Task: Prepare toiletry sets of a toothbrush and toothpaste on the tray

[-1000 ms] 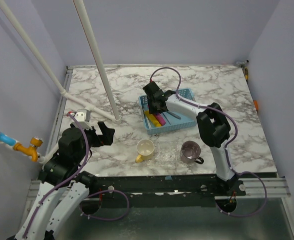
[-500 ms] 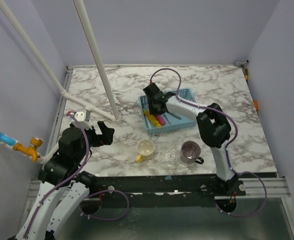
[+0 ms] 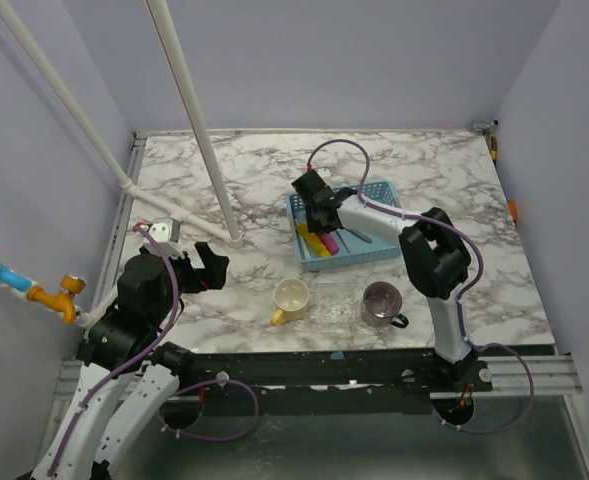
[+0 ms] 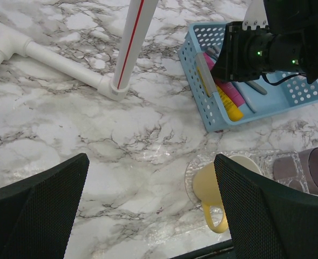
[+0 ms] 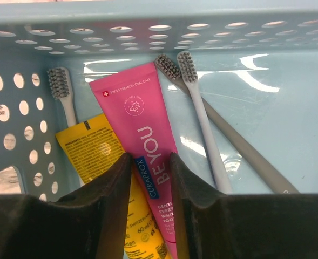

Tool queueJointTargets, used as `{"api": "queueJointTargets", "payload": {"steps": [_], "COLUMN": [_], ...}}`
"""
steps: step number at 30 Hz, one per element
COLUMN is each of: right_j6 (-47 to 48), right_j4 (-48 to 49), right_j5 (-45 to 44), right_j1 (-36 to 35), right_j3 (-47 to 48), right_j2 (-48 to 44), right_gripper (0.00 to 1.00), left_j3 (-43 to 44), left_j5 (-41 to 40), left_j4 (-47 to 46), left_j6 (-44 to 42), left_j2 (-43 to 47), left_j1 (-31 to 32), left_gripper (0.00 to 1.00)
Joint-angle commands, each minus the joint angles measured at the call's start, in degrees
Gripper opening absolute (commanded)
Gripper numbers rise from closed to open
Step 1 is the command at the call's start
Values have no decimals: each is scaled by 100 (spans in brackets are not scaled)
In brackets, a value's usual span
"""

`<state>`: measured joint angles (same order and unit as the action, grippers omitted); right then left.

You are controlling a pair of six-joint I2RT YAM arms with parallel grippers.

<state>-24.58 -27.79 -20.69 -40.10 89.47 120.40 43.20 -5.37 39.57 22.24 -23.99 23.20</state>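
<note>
In the right wrist view, a pink toothpaste tube (image 5: 142, 124) lies in the blue basket (image 5: 148, 32), partly over a yellow tube (image 5: 91, 151). My right gripper (image 5: 149, 162) reaches down into the basket, its two fingers pressed against either side of the pink tube. A pale blue toothbrush (image 5: 204, 124) and a grey one (image 5: 239, 145) lie to the right of the tubes, and a third brush (image 5: 61, 94) lies at the left wall. From above, the right gripper (image 3: 321, 215) sits over the basket (image 3: 369, 250). My left gripper (image 3: 214, 265) hangs open and empty above bare marble. A clear tray (image 3: 332, 308) lies near the front edge.
A yellow mug (image 3: 292, 298) and a translucent purple mug (image 3: 381, 303) stand on the clear tray. A white pipe frame (image 3: 189, 110) rises from the table left of the basket. In the left wrist view the yellow mug (image 4: 218, 183) shows beside my right finger.
The blue basket and the right gripper inside it have shifted a little to the right. The right jaws narrowed slightly onto the pink tube. The left arm has not moved.
</note>
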Motion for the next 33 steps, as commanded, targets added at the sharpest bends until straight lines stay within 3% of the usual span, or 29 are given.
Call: {"api": "queueJointTargets", "payload": {"steps": [1, 6, 14, 30, 33], "right_j6": [-11, -6, -10, -72, -171], "right_j4": [-633, -622, -570, -491, -681], "right_j5": [-151, -139, -279, -204, -111], "right_j1": [63, 63, 64, 63, 65], "right_j3": [-257, -180, -142, -427, -398], "right_j2": [86, -16, -483, -1387, -1306], "right_gripper": [25, 12, 0, 1, 20], "left_j3": [-22, -21, -13, -13, -13], "left_j5": [124, 124, 141, 220, 230], "left_j4": [42, 42, 42, 24, 24], "left_j6": [-35, -35, -35, -35, -33], "left_j2": [-43, -71, -114, -110, -106], "left_j1": [-52, -61, -70, -112, -105], "left_gripper": [99, 99, 99, 99, 99]}}
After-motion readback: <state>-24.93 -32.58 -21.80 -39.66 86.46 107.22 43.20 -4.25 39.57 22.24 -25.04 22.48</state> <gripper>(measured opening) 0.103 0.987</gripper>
